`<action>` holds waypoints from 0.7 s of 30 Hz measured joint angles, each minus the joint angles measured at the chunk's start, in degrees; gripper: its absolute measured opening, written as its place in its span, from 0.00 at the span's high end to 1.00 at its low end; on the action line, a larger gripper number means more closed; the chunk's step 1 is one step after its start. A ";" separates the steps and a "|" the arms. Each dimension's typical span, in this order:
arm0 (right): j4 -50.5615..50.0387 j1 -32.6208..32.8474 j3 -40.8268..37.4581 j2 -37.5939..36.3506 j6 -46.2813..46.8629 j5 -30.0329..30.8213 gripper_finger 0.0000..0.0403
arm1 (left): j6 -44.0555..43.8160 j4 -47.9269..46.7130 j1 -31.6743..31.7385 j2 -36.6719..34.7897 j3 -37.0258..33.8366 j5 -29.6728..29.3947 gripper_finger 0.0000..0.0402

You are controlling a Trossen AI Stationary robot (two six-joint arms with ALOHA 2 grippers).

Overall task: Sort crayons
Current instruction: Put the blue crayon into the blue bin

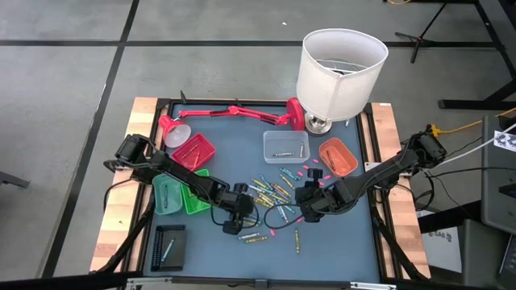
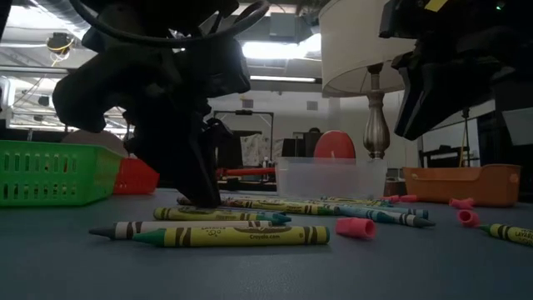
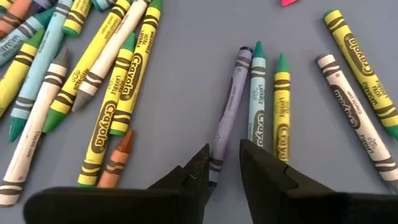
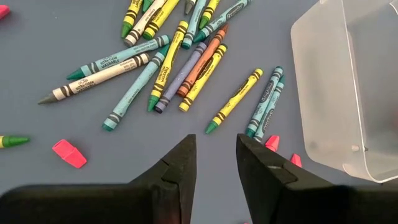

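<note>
Many crayons (image 1: 270,193) lie flat and scattered on the blue-grey table top, in yellow, green, blue, grey, white and orange. My left gripper (image 1: 235,211) is low over the near-left part of the pile, its fingers pointing down at the table (image 2: 204,198). It is slightly open, and the end of a grey-violet crayon (image 3: 229,112) lies in the gap (image 3: 222,155). My right gripper (image 1: 306,201) hangs open and empty above the table (image 4: 216,155), to the right of the pile and near the clear tub. My left gripper comes down from above with one finger on either side of the grey-violet crayon's near end (image 3: 216,163), fingers lying across it. The crayon lies flat on the table. I cannot tell whether a fingertip touches it.
A red tray (image 1: 193,151) and a green tray (image 1: 181,193) stand at the left. A clear tub (image 1: 285,147) and an orange tray (image 1: 339,155) stand at the back, and a black tray (image 1: 169,246) at the near left. Also here: a white lamp (image 1: 339,72), a red desk lamp (image 1: 234,113), and pink bits (image 4: 68,154).
</note>
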 joint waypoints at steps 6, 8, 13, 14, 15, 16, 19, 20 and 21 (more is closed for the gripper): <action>0.00 0.00 0.00 0.01 0.00 -0.01 0.73 | 0.11 -1.47 0.06 0.00 0.00 -2.74 0.82; 0.00 0.00 0.00 -0.01 0.00 -0.01 0.73 | 0.09 -2.22 0.27 0.00 0.00 -2.75 0.82; 0.00 0.00 0.00 -0.01 0.00 -0.01 0.73 | 0.09 -3.28 1.05 0.00 0.02 -2.56 0.82; 0.02 0.00 0.00 -0.01 0.00 -0.01 0.73 | 0.09 -3.59 1.21 0.02 0.03 -2.47 0.82; 0.02 0.00 0.00 -0.01 0.00 -0.01 0.73 | 0.08 -3.74 1.37 0.18 0.05 -2.41 0.82; 0.02 0.00 0.00 0.01 0.00 -0.01 0.73 | 0.09 -3.77 1.49 0.29 0.07 -2.32 0.82; 0.17 0.00 0.00 -0.01 0.00 -0.01 0.73 | 0.09 -3.75 1.60 0.70 0.13 -2.23 0.82; 0.39 0.00 0.00 0.01 0.00 -0.02 0.73 | 0.09 -3.75 1.60 0.79 0.17 -2.25 0.82; 0.68 0.00 0.00 0.00 0.00 -0.13 0.73 | 0.09 -3.79 1.60 0.79 0.17 -2.29 0.82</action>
